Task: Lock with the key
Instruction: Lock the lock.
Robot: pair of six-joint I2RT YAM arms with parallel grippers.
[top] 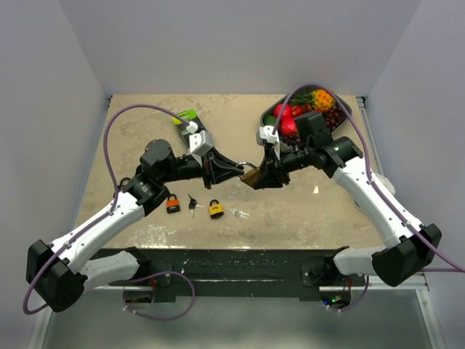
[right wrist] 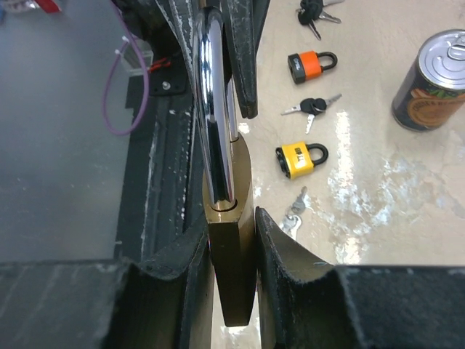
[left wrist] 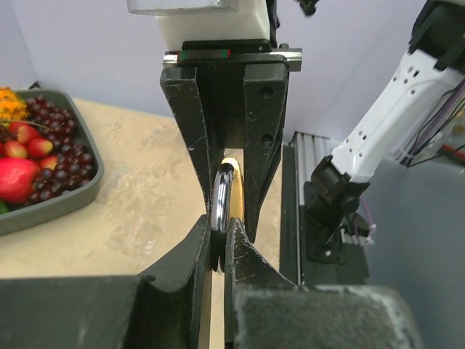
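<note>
The right tool [right wrist: 231, 222] pinches the body of the brass padlock [right wrist: 232, 283], which is held above the counter [right wrist: 392, 203]. The left tool [left wrist: 218, 225] is pressed together on its chrome shackle [left wrist: 222, 193]. Black-headed keys [right wrist: 311, 107] lie on the counter left of the padlock. Beyond the padlock to its right, a dark tray [left wrist: 65, 200] holds grapes [left wrist: 62, 156] and red fruit [left wrist: 14, 178].

We see soft, even overhead light with faint shadows under the arms [top: 109, 218] in the top view, white glare on the surface [right wrist: 363, 196] and on the shackle [right wrist: 216, 109] of the padlock [right wrist: 234, 276], and the right end effector's fingers [right wrist: 290, 291] blurred up close
</note>
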